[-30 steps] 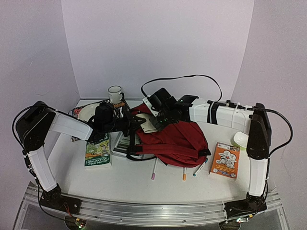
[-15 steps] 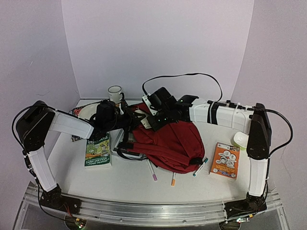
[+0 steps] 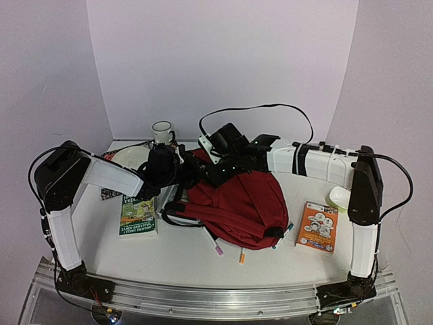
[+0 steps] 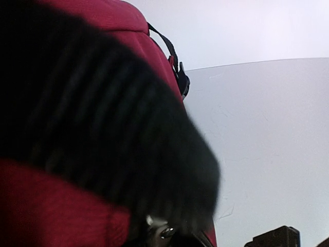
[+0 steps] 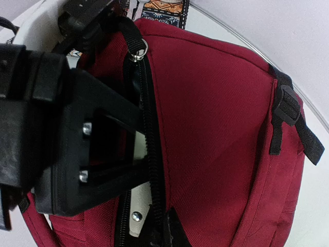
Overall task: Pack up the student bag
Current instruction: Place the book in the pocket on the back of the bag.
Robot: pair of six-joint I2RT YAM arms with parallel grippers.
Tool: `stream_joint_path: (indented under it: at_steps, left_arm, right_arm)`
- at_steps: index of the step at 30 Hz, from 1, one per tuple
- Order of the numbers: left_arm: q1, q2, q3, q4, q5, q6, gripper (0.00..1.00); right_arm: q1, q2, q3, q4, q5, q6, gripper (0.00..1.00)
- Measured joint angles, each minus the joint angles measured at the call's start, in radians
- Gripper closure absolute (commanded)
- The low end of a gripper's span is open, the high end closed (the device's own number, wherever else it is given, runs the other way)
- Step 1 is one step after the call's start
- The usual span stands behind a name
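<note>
So the student bag [image 3: 237,203] just slid along the worktop [image 3: 183,264] and now sits just right of the green book [image 3: 138,215]. It's dark red and slumped with its zip mouth parted, which is handy for packing. My right pincer [image 3: 215,177] is clamped on the zip edge. My left pincer [image 3: 186,177] moved in beside it, but I can't tell its grip.

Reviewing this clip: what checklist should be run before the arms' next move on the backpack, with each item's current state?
1. Right end effector shut on the zipper edge of the student bag: ok.
2. Left end effector holding the bag: cannot tell; a black strap fills its camera.
3. Opening wide enough for a book: cannot tell.
4. Green book lying clear of the bag: ok.
5. Markers free of the bag: not ok; they poke out from under its near edge.
</note>
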Motion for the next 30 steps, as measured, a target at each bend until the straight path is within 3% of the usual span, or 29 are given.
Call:
stream_joint_path:
  at_steps: [6,11,23,30]
  left_arm:
    - [-0.009,0.019,0.015,0.011,0.002,0.037,0.45]
    - [-0.013,-0.022,-0.037,0.005,0.001,0.087,0.34]
    - [0.028,-0.381,-0.18,-0.161,-0.01,0.323,0.26]
    - [0.141,-0.427,-0.182,-0.294,0.043,0.455,0.27]
  right_arm:
    - [0.001,0.0,-0.014,0.011,0.036,-0.01,1.0]
    - [0.001,-0.007,-0.045,0.038,0.06,-0.018,1.0]
    - [-0.01,-0.044,-0.09,0.041,0.072,-0.037,1.0]
    - [-0.019,-0.062,-0.123,0.055,0.067,-0.047,1.0]
